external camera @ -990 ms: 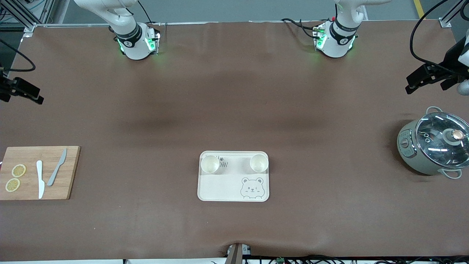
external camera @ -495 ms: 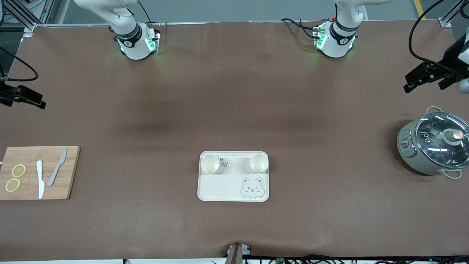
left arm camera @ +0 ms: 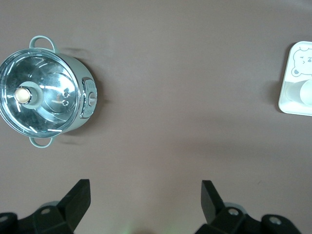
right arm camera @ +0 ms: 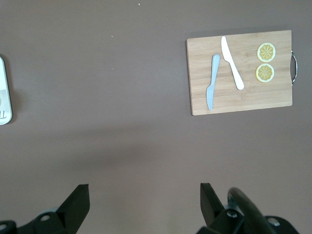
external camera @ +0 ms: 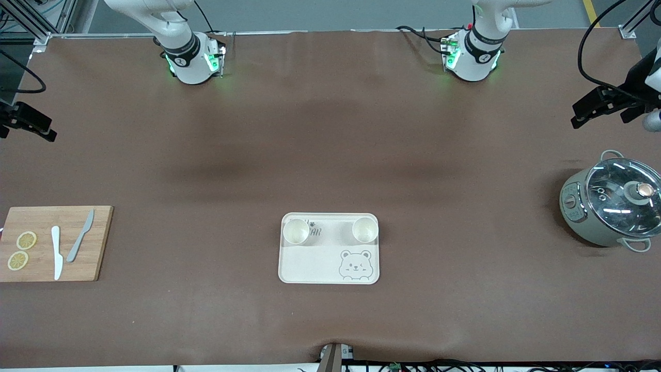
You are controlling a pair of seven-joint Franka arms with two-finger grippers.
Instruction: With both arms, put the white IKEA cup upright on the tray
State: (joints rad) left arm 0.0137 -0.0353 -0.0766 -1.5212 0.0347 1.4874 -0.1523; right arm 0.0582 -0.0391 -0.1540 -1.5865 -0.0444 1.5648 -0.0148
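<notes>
Brown matting covers the desk (external camera: 330, 129). Near its front edge, midway along, the tray (external camera: 315, 263) carries two white cups (external camera: 296, 231) (external camera: 365, 230), both upright, so the placing looks done. The left gripper (left arm camera: 144, 195) hangs with fingers wide over the left arm's end, near the pot (external camera: 612, 207); the right gripper (right arm camera: 141, 197), fingers also wide, hangs over the right arm's end near the board (external camera: 57, 243). Nothing seems left.
</notes>
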